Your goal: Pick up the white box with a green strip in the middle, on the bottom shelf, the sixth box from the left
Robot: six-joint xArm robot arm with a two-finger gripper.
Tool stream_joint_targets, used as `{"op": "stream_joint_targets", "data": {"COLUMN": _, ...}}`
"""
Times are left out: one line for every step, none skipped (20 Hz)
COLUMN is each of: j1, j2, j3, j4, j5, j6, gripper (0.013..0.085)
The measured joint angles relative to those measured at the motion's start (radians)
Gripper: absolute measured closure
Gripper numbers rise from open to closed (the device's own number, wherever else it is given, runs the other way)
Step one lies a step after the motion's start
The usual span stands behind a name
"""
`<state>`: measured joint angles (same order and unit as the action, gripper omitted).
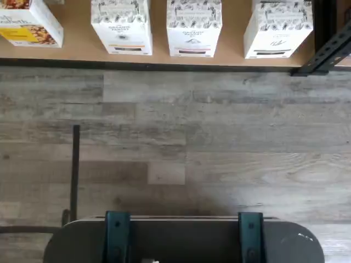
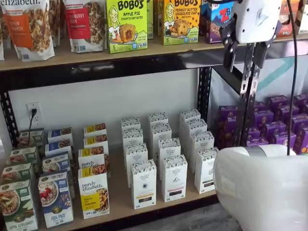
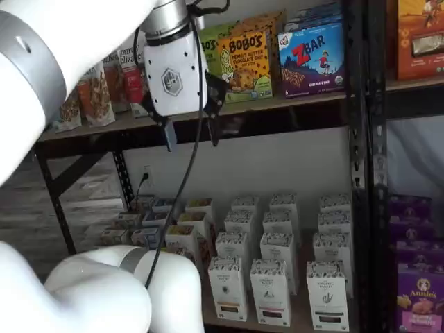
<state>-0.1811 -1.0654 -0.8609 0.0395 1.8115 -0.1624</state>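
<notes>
The white box [image 1: 278, 28] with the dark greenish strip stands at the front of the right-most white row on the bottom shelf [image 1: 77, 50]. It shows in both shelf views [image 2: 206, 169] [image 3: 327, 295]. Two like white cartons [image 1: 122, 26] [image 1: 193, 26] stand beside it, and a yellow-labelled "purely elizabeth" box [image 1: 27, 22] stands further along. My gripper [image 3: 191, 133] hangs high up at the level of the upper shelf, well above the box, and also shows in a shelf view [image 2: 244, 60]. Its two black fingers are apart and hold nothing.
The upper shelf [image 2: 96, 55] holds Bobo's boxes [image 2: 126, 19] and granola bags. Purple boxes [image 2: 279, 120] fill the neighbouring rack past a black post [image 2: 204, 96]. My white arm [image 2: 262, 187] blocks the near right. The wood floor [image 1: 175, 137] lies before the shelf.
</notes>
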Motion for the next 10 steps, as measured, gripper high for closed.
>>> {"op": "stream_joint_targets", "data": {"j1": 0.003, "j2": 0.002, "j3": 0.009, "j4": -0.004, "j5": -0.011, "j6": 0.001, "gripper": 0.0130}}
{"op": "stream_joint_targets", "data": {"j1": -0.001, "j2": 0.004, "j3": 0.019, "j4": -0.002, "j5": -0.024, "j6": -0.002, "gripper": 0.0130}}
{"op": "stream_joint_targets", "data": {"j1": -0.002, "j2": 0.006, "j3": 0.031, "j4": -0.003, "j5": -0.039, "j6": -0.003, "gripper": 0.0130}}
{"op": "stream_joint_targets", "data": {"j1": -0.006, "j2": 0.007, "j3": 0.046, "j4": -0.001, "j5": -0.057, "j6": -0.007, "gripper": 0.0130}}
{"op": "stream_joint_targets", "data": {"j1": -0.009, "j2": 0.007, "j3": 0.062, "j4": 0.001, "j5": -0.077, "j6": -0.010, "gripper": 0.0130}}
{"op": "stream_joint_targets", "data": {"j1": -0.012, "j2": 0.008, "j3": 0.075, "j4": 0.005, "j5": -0.093, "j6": -0.013, "gripper": 0.0130}}
{"op": "stream_joint_targets", "data": {"j1": -0.011, "j2": 0.008, "j3": 0.093, "j4": 0.005, "j5": -0.113, "j6": -0.012, "gripper": 0.0130}}
{"op": "stream_joint_targets", "data": {"j1": -0.008, "j2": 0.009, "j3": 0.107, "j4": 0.004, "j5": -0.130, "j6": -0.010, "gripper": 0.0130}}
{"op": "stream_joint_targets", "data": {"j1": -0.002, "j2": 0.009, "j3": 0.126, "j4": -0.002, "j5": -0.152, "j6": -0.005, "gripper": 0.0130}}
{"op": "stream_joint_targets", "data": {"j1": 0.006, "j2": 0.009, "j3": 0.150, "j4": -0.008, "j5": -0.178, "j6": 0.001, "gripper": 0.0130}}
